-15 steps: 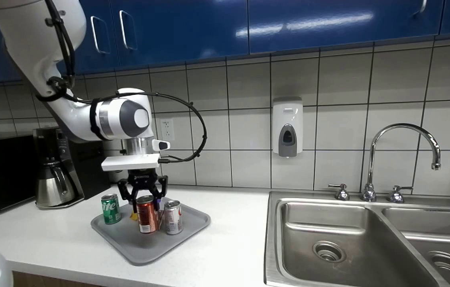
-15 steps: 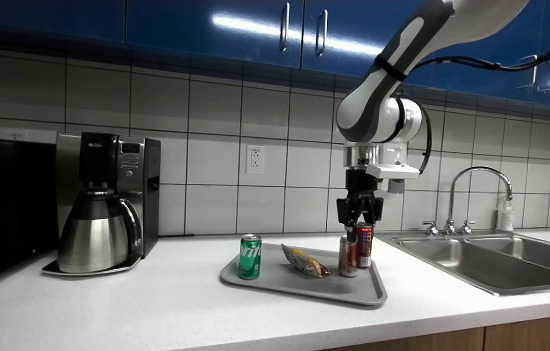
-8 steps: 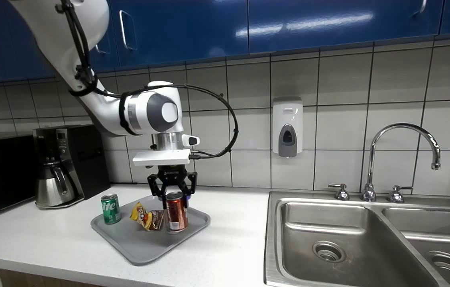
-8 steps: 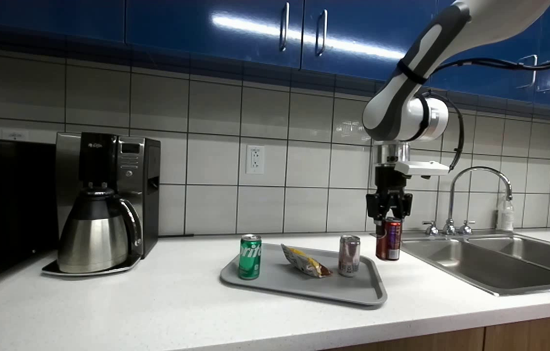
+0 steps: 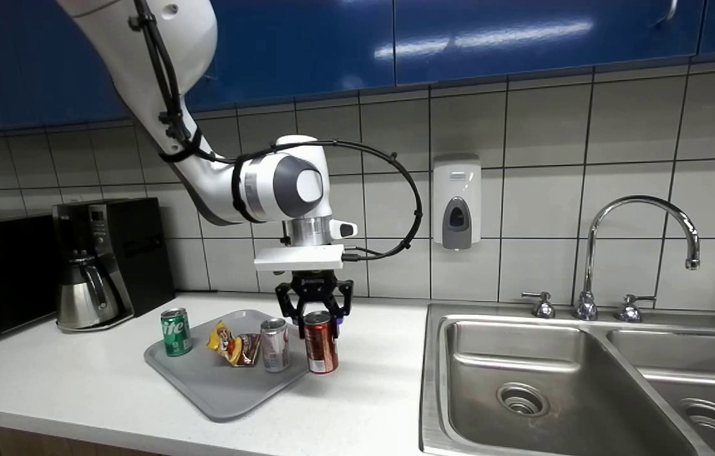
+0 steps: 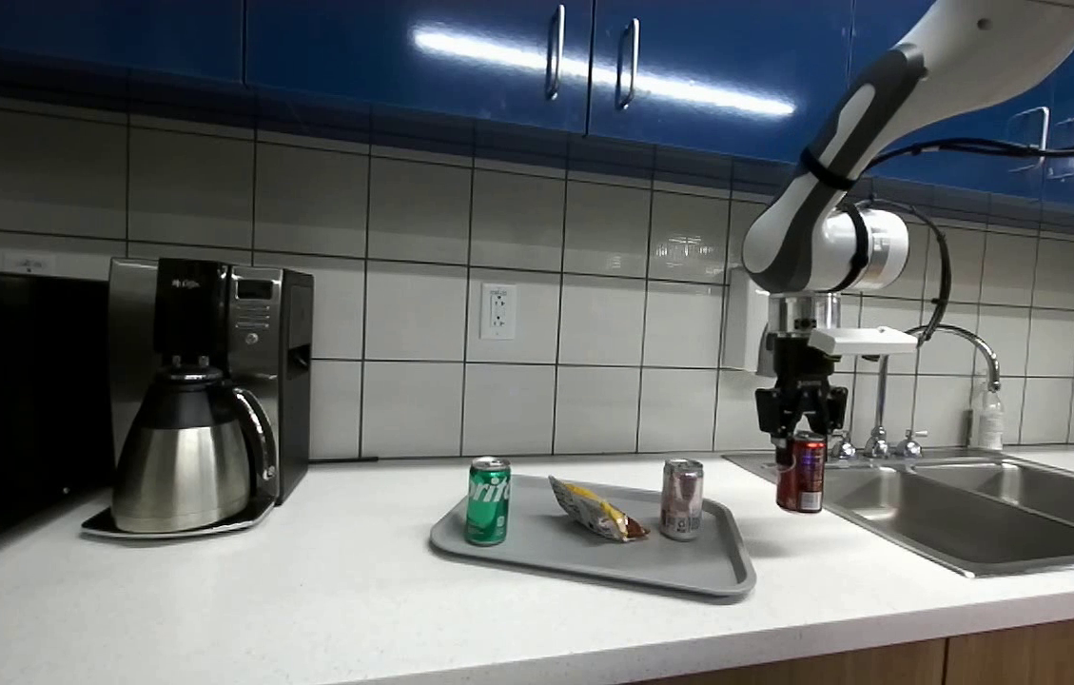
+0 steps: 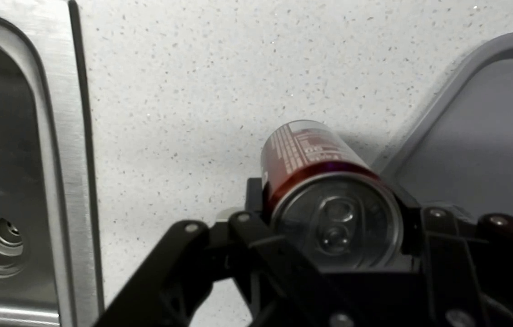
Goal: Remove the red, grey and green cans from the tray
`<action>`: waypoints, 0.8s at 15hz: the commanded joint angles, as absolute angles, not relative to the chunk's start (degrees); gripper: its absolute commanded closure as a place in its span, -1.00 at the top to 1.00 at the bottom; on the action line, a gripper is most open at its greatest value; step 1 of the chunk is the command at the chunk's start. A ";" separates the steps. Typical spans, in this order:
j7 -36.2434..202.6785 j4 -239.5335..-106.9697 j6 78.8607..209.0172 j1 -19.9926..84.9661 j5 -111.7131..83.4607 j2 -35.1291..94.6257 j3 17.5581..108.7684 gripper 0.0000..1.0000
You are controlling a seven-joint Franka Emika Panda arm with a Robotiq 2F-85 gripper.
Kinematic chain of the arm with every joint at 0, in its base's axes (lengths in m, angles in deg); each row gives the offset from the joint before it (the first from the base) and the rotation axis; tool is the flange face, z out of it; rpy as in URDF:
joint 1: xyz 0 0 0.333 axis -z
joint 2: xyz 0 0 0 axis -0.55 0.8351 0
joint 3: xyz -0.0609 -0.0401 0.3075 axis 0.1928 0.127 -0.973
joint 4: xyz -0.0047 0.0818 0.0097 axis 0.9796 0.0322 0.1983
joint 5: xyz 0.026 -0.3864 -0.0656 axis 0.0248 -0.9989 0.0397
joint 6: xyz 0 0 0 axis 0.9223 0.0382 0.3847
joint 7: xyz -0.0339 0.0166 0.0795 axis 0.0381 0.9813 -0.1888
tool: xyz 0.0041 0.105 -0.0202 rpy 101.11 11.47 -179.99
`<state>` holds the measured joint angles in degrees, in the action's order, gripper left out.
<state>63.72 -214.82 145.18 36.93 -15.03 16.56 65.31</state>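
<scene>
Pinching the red can point(image 5: 320, 349) from opposite sides, the gripper point(image 5: 319, 325) holds it just beyond the rim of the grey tray point(image 5: 224, 396), over the white tabletop point(image 5: 370, 392); whether the can's base touches that surface is hard to tell. Only the wrist view looks down on its dull metal lid point(image 7: 304, 222), the pull tab point(image 7: 338, 222) lying flat, and on a block of pale fine print point(image 7: 292, 150) along the red side. There, too, the tabletop proves to be speckled with small flecks, and a strip of it shows between the can and the tray's smooth raised edge. 2 cans stand upright on the tray, the green can point(image 6: 488, 518) and the grey can point(image 6: 682, 504), with a crinkled snack bag point(image 5: 237, 349) between them. Large white letters point(image 6: 491, 489) belonging to the name Sprite curve around the green can in both exterior views. The bag is yellow and glossy brown in both exterior views; a silvery patterned panel point(image 6: 581, 509) shows in an exterior view. A wall outlet point(image 6: 498, 311) appears in full in an exterior view, as does the front of a coffee maker point(image 6: 246, 360) with display point(image 6: 256, 289) and buttons point(image 6: 253, 316), its brushed-metal carafe point(image 6: 185, 476) tapering to a black lid point(image 6: 191, 376). A white soap dispenser point(image 5: 456, 183) with a grey panel point(image 5: 457, 234) is seen whole in an exterior view, along with 2 round drains point(image 5: 523, 399) in a stainless sink point(image 5: 433, 380) and an arched, shiny faucet point(image 5: 586, 308); blue glossy cabinets point(image 5: 306, 44) run above the tiled wall point(image 5: 541, 120).
</scene>
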 commanded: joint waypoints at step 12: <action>60.92 -212.02 152.19 40.82 -13.89 26.11 65.05 -0.24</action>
<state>63.16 -213.87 152.83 39.37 -14.92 25.19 65.99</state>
